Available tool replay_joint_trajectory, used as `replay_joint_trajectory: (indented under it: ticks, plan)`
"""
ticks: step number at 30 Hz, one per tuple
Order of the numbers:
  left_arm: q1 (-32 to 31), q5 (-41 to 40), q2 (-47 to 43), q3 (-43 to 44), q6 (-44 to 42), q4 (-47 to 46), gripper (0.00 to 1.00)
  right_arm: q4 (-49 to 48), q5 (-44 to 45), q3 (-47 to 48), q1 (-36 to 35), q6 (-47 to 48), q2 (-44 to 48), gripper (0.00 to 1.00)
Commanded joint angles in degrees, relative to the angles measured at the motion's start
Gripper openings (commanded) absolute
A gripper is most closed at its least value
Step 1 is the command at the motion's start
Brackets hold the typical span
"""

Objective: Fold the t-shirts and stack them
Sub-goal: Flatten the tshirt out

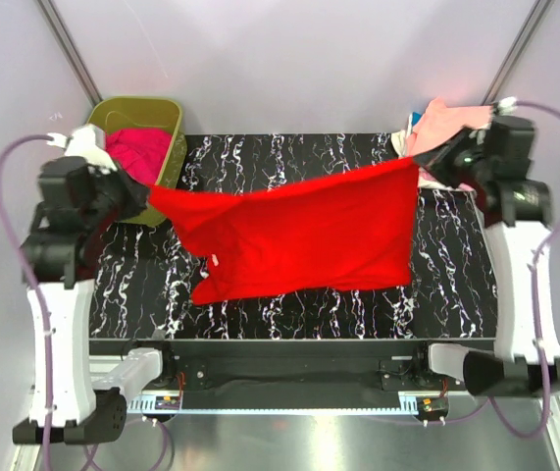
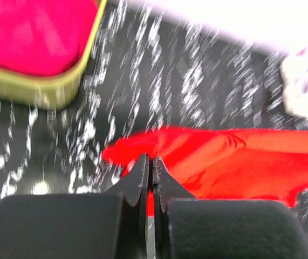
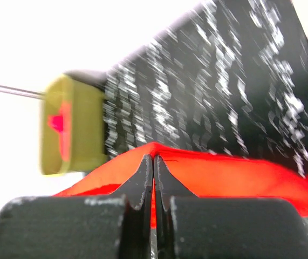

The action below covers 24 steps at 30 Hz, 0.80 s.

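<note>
Red t-shirt (image 1: 299,235) is stretched wide over the middle of the black marbled table (image 1: 280,152), held by its far edge at two corners, and the cloth slopes down toward the near side. Its lower left corner hangs lowest; cannot tell whether the hem touches the tabletop. Left gripper (image 2: 151,162) has its jaws pressed together on the shirt's left corner, with red cloth showing in the slit between the fingers. Right gripper (image 3: 153,162) is likewise pinched tight on the right corner, red fabric bunched at its tips. Both wrist views are motion-blurred. Magenta t-shirt (image 1: 137,152) lies crumpled inside the olive tub (image 1: 175,137) at the far left corner of the table, just behind the left gripper. A pile of peach and pink t-shirts (image 1: 446,120) sits at the far right corner, just behind the right gripper, with a bit of blue and white showing at its left edge.
</note>
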<state>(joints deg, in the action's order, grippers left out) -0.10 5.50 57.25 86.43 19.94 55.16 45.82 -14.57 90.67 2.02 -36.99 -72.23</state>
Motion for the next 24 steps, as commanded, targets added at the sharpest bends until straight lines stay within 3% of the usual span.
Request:
replay_joint_trajectory:
  ticks: [1,5,9,12,15,20,24]
  plan:
    - [0.1,1.7,-3.3,9.7,-0.4,4.7,0.00,6.0,1.4,6.7,-0.2,-2.6,6.6,0.00]
    - [-0.7,2.3,-8.0,12.5,0.1,1.5,0.00,6.4,5.0,8.0,-0.2,-3.9,17.5,0.00]
    - [-0.7,-0.4,-20.4,7.4,3.2,-7.7,0.00,13.7,12.3,11.9,-3.2,-3.7,22.8,0.00]
    - [-0.7,-1.9,-24.5,11.0,4.1,-11.2,0.00,15.5,16.1,14.6,-4.9,-4.1,26.6,0.00]
    - [-1.9,-2.5,-24.3,18.7,2.1,-10.0,0.00,17.3,19.6,20.5,-6.0,-3.6,28.7,0.00]
    - [-1.8,-4.6,-26.1,23.2,1.3,-14.0,0.00,18.6,25.5,29.6,-7.3,0.2,29.2,0.00]
    - [-1.1,-4.9,-22.0,23.8,0.3,-14.3,0.00,16.7,28.5,26.9,-8.6,0.6,25.8,0.00]
